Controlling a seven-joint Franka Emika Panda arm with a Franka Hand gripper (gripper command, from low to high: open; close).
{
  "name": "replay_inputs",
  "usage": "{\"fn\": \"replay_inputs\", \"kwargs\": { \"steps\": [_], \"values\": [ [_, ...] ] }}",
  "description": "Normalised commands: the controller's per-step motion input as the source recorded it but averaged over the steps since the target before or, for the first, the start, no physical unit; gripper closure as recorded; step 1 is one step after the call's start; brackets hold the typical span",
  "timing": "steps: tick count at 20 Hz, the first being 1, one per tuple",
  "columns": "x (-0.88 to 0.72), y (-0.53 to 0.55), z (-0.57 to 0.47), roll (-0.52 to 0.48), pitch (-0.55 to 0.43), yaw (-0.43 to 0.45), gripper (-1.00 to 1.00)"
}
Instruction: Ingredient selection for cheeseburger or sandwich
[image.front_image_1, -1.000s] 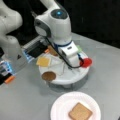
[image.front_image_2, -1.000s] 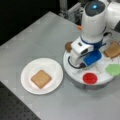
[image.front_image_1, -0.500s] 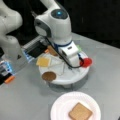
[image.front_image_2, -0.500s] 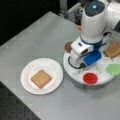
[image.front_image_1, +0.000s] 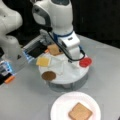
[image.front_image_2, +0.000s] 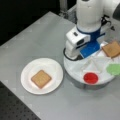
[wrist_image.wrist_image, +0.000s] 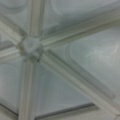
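Pincer fingers stayed hidden under the arm's wrist (image.front_image_1: 71, 46), so I couldn't tell their state. Nearest lay one toast square (image.front_image_1: 80, 111) on the white plate (image.front_image_1: 60, 105); beyond, the divided tray (image.front_image_1: 72, 72) held patty (image.front_image_1: 48, 75), cheese (image.front_image_1: 43, 61), red disc (image.front_image_1: 85, 62), second toast (image.front_image_1: 54, 49).

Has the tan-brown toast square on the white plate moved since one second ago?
No. In both front views the tan-brown toast square lies at the same spot on the round white plate, as before. The pincer itself is hidden from view.
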Motion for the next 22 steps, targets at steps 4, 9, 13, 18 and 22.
{"fn": "replay_inputs", "kwargs": {
  "steps": [4, 9, 13, 18, 22],
  "values": [
    [0.03, -0.06, 0.20, -0.020, 0.075, -0.142, -1.00],
    [-0.15, -0.12, 0.14, -0.156, -0.081, -0.624, -1.00],
    [-0.32, -0.10, 0.13, -0.360, -0.122, -0.900, -1.00],
    [-0.33, -0.12, -0.04, -0.126, -0.008, -0.792, -1.00],
    [-0.20, -0.28, -0.17, 0.044, -0.044, -0.444, -1.00]
  ]
}}
